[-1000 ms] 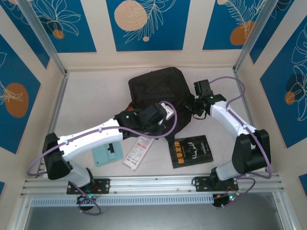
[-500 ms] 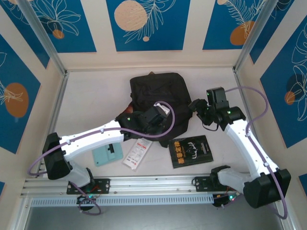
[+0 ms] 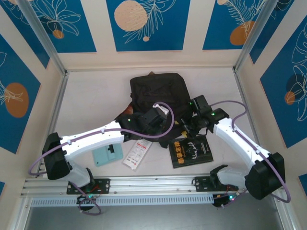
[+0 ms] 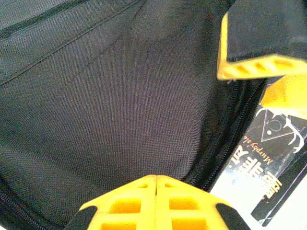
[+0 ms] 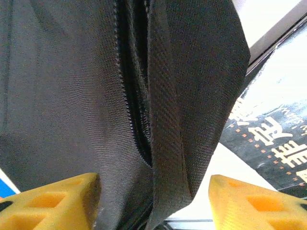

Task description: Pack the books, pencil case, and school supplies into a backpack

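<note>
The black backpack [image 3: 156,91] lies flat at mid-table. My left gripper [image 3: 162,119] rests on its near edge, shut, its yellow tips [image 4: 156,181] pinched together at the fabric beside the zip [image 4: 225,139]. My right gripper [image 3: 187,125] is at the bag's near right corner and open. A fold of backpack fabric [image 5: 192,110] and an open zip [image 5: 136,96] hang between its fingers [image 5: 53,199]. The black book with white antlers [image 3: 192,151] lies just in front of the bag, and it also shows in the wrist views [image 4: 271,167] [image 5: 278,139].
A long white packet with red print [image 3: 136,152] and a light-teal piece with a black patch [image 3: 106,154] lie near the front left. The right gripper's yellow fingers [image 4: 254,69] are close beside the left gripper. Walls enclose the table.
My right gripper swung from the backpack's right side down to its near right corner, close to the left gripper. The left arm, the bag and the loose items stayed put.
</note>
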`<state>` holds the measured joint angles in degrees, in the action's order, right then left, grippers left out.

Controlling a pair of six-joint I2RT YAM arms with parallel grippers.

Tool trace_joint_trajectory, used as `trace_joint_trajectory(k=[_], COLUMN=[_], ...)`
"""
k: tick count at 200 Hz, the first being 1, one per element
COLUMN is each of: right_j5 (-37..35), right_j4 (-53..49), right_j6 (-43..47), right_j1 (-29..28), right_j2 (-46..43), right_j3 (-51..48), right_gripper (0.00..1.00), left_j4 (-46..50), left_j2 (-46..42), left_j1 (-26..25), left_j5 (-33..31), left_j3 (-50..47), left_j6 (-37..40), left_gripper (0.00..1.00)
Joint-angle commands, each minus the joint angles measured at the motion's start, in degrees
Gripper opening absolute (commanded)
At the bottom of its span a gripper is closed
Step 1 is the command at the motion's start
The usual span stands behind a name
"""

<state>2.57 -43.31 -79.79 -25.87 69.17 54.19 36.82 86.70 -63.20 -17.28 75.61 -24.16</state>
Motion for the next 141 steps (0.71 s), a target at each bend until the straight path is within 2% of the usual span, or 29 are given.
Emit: trace_joint_trajectory(k=[1, 25, 54, 114, 141], right_j5=[-2.85, -6.53, -10.81, -12.96, -16.09], right_j4=[-1.14, -1.98, -3.21, -3.21, -4.46], right_j6=[-2.57, -1.97, -0.43, 0.80, 2.64], right_j1=[-1.01, -1.72, -2.18, -2.39, -2.52], right_j2=[1.57, 2.53, 2.30, 1.91, 1.52], right_j3=[-0.31, -0.93, -1.52, -2.50, -1.91], right_gripper=[0.46, 0.23, 0.00, 0.00, 0.00], left_j4=[-0.66, 0.83, 3.81, 10.46, 14.49], left_j2=[-1.88, -1.07, 0.24, 3.73, 4.11], left_j1=[-0.44, -0.43, -0.48, -0.51, -0.52], left_j5=[-1.91, -2.33, -4.27, -7.79, -9.32], left_j3=[-0.90, -0.93, -1.13, -0.42, 0.84], left_j6=[-1.32, -1.17, -0.91, 0.87, 2.22], left_gripper=[0.00, 0.00, 0.00, 0.00, 0.00])
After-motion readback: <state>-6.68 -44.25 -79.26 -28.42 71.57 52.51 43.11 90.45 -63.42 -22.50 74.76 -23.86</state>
